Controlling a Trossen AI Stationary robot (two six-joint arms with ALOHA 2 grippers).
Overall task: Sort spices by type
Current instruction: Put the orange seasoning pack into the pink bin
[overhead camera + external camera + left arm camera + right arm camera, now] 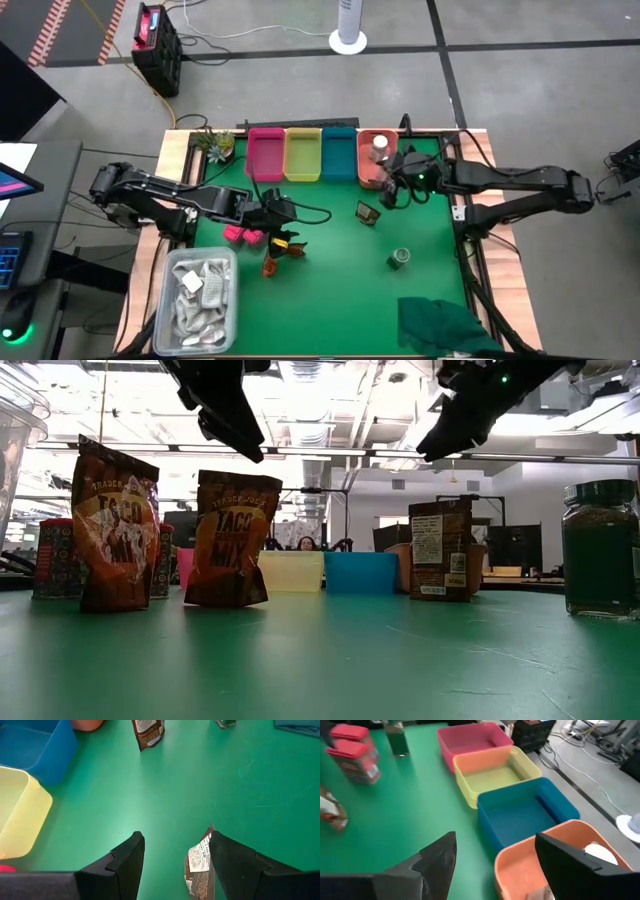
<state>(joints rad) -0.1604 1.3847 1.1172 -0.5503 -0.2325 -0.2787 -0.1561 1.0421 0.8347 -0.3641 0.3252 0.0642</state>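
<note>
Two orange-brown sachets stand upright on the green mat, with two pink cube packets beside them. My left gripper hangs open above them; a sachet top shows beside one finger, apart from it. A small dark packet stands mid-mat, and a green round jar stands nearer the front. My right gripper is open and holds nothing, hovering at the orange bin, where a white-capped jar sits.
Pink, yellow and blue bins line the far edge beside the orange one. A clear tub of grey cloths and spoons sits front left, a dark green cloth front right, and a small plant far left.
</note>
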